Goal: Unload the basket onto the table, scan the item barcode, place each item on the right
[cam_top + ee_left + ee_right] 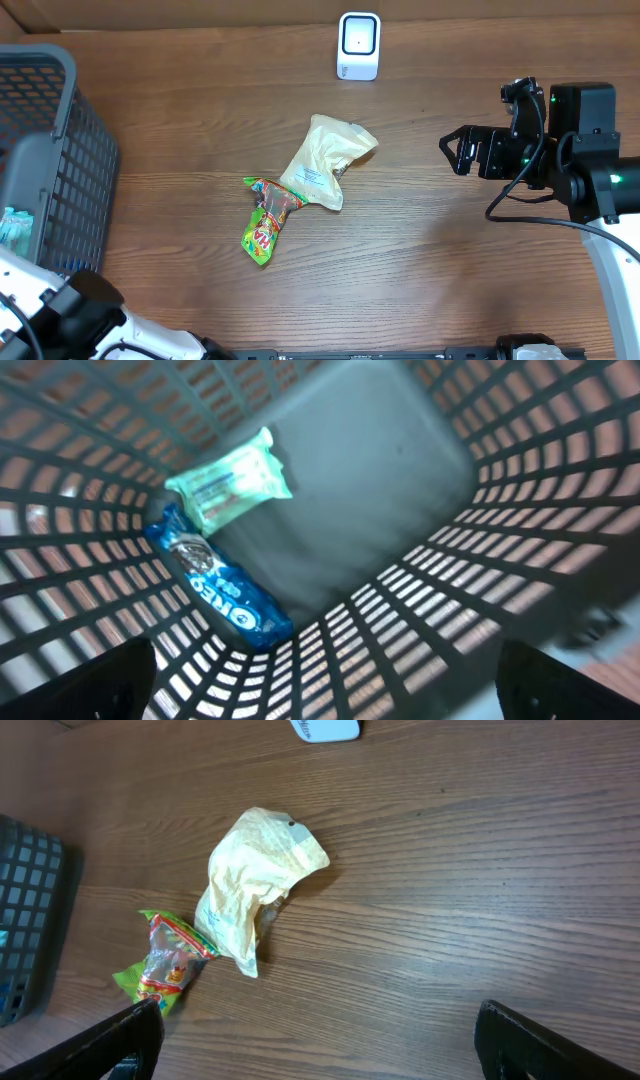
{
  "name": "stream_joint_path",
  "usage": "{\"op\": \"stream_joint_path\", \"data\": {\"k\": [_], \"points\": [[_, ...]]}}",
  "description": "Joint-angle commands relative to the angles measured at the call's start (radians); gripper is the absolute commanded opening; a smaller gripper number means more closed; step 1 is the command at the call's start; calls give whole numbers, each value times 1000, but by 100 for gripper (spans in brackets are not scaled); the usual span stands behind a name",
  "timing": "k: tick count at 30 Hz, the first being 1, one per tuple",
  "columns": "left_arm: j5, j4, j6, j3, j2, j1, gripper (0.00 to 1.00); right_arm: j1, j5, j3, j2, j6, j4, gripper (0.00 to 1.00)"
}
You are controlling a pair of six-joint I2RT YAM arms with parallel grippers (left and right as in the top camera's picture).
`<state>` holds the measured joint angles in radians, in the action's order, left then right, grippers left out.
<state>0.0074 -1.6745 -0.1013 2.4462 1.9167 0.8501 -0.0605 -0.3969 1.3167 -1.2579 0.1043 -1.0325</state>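
Wood-grain desk [420, 260] from overhead: one white barcode scanner [359, 45] at the far edge and two items mid-desk, a cream pouch [322, 160] whose label print is too small to read, touching a green-and-red snack packet [266, 220]. One dark mesh basket [60, 130] sits at the left. The right claw [452, 151] hangs wide open and empty, well apart from both.

Left wrist view: two packs lie inside the basket, a blue "OREO" pack [215, 585] and a mint-green packet [228, 480]. The left claw [335, 690] is spread wide above them, gripping nothing.

Right wrist view: pouch and snack packet lie ahead, untouched.

Basket [80, 170] cropped left, scanner [325, 728] cropped
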Motion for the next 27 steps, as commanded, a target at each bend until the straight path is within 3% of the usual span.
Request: {"op": "stream_joint_path", "data": {"k": [1, 27], "points": [[6, -13, -11, -5, 56, 1, 100, -6, -25, 26, 1, 0, 5, 100], [-133, -8, -113, -38, 108, 3, 99, -6, -35, 26, 1, 0, 24, 100]]}}
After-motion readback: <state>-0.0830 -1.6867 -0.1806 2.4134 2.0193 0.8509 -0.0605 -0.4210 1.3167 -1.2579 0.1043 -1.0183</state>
